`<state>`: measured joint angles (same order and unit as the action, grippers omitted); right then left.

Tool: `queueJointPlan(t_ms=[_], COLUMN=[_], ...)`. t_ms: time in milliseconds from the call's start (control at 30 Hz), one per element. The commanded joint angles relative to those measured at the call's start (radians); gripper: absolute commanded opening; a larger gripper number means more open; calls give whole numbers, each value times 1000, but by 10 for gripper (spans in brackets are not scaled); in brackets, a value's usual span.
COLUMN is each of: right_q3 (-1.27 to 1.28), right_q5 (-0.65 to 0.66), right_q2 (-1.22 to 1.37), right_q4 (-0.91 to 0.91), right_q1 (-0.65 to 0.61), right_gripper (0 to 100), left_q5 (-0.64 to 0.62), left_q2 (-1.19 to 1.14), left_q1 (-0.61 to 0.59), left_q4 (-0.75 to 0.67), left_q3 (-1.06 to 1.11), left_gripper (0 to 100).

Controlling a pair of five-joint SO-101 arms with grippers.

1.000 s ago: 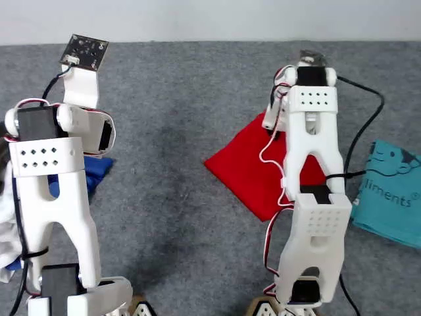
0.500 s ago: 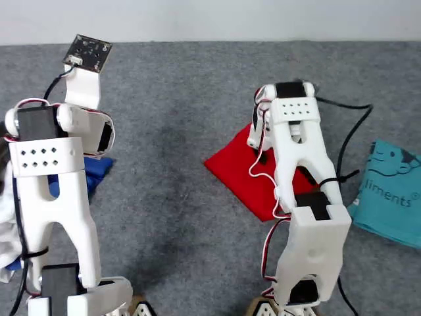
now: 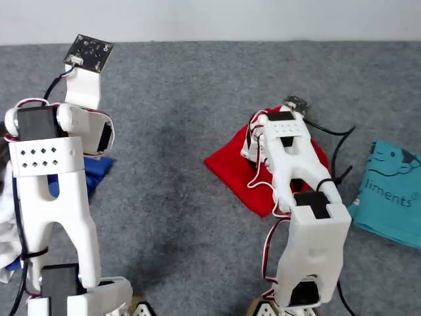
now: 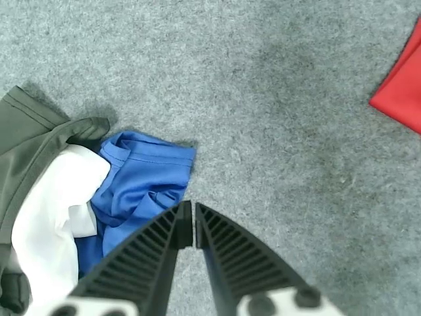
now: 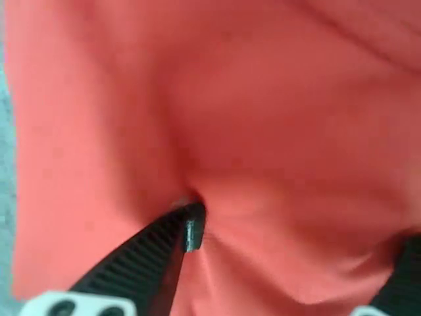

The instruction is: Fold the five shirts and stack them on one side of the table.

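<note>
1. The right gripper (image 5: pixel 299 243) sits on the red shirt (image 3: pixel 227 168) with its jaws spread wide. One fingertip (image 5: pixel 192 230) presses into the cloth.
2. The left gripper (image 4: pixel 189 224) is closed on nothing, well apart from the red shirt, above the grey table (image 3: pixel 171 99) at the edge of a blue shirt (image 4: pixel 141 181).
3. A white shirt (image 4: pixel 52 224) and a dark green shirt (image 4: pixel 33 141) lie bunched against the blue one, farther from the red shirt.
4. A teal shirt (image 3: pixel 388 197) lies near the red shirt, on its opposite side.

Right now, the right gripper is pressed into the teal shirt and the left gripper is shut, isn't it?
Almost. The right gripper is pressed into the red shirt, not teal; the right wrist view shows it. The left gripper is shut.
</note>
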<state>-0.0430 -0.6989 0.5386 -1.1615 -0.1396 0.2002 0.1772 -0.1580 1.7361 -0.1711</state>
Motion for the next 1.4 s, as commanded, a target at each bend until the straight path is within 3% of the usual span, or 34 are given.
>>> queueJointPlan(t_ms=[0,200,267,333,467,867,1367], right_q3=[-43,-169,-209,-239,-284,-292,-292], right_q5=[-17,44,77,130,321,907,1281], right_q2=[59,136,154,157,105,-298,-521], right_q4=[-13,-111,-159,-189,-289,-513,-479], right_q1=[31,36,41,51,76,317,621], right_gripper=[371,0,36,7,9,9,9], left_q5=[9,9,9,9,11,9,12], left_q2=[41,41,41,41,41,43,43], left_q1=[-8,-8,-8,-8,-8,-8,-8], left_q4=[20,20,20,20,20,20,20], left_q3=[-1,-4,-4,-4,-5,-5,-5], left_gripper=[15,15,15,15,15,15,15])
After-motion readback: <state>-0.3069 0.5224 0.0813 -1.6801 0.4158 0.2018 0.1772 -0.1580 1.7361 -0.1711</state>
